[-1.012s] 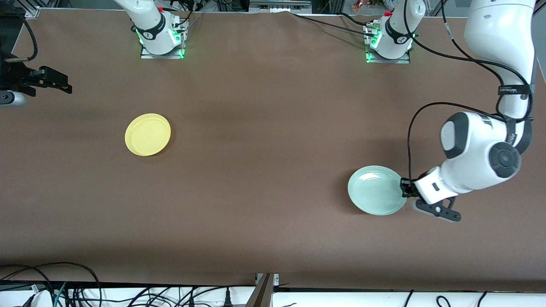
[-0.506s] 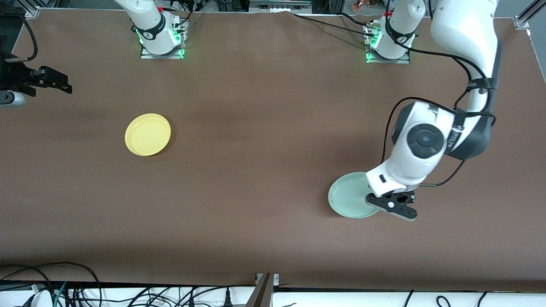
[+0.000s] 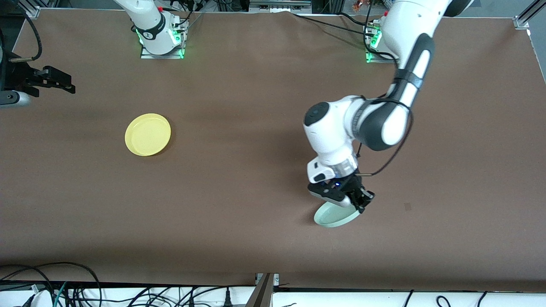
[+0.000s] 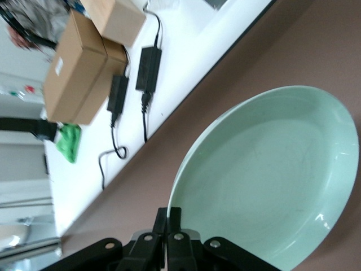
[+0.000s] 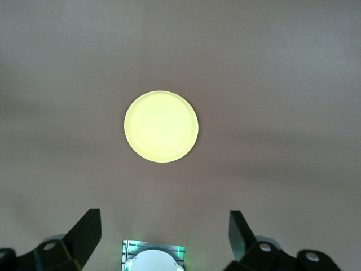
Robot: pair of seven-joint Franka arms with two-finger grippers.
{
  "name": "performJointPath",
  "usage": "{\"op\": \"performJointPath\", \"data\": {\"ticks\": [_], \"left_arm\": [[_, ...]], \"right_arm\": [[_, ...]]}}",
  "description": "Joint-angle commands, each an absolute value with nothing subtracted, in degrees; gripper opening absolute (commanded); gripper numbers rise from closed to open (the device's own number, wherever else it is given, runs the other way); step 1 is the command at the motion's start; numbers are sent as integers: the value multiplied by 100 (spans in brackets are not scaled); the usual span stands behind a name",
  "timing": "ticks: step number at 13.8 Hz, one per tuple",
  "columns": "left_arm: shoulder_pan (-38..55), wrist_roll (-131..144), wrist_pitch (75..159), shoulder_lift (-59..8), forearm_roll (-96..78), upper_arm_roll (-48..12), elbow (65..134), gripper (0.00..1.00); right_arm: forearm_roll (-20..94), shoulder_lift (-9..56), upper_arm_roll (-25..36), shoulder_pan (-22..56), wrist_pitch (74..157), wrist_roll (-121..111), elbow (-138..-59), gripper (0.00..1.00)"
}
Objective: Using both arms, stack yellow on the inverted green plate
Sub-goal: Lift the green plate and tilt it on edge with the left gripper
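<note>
Now the left gripper (image 3: 358, 200) pinches the rim of the pale mint-green plate (image 3: 337, 216), holding it tilted, hollow side showing, over the table (image 3: 256, 238) toward its front edge. Meanwhile the round bright-yellow plate (image 3: 147, 134) lies flat toward the right arm's end. Above that end the right gripper (image 3: 51, 81) waits, fingers spread.

High front camera – two close wrist views
</note>
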State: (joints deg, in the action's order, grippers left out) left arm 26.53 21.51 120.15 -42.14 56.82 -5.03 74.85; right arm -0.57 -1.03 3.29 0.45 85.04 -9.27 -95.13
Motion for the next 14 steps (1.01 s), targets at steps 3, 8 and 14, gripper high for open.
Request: {"op": "performJointPath", "data": {"ticks": [3,8,14], "left_arm": [[3207,2531,11804,-4640,6495,-203,7137,0],[4086,2645,11568,-4930,6513,466,7040,0],[4666,3550,10751,-5361,6856,457,6996,0]], "right_arm": [[26,-18,325,62,8402,-879,-9369,100],[26,-18,334,44,8402,-888,-9369,100],[26,-18,334,53,8402,-888,-9369,100]]}}
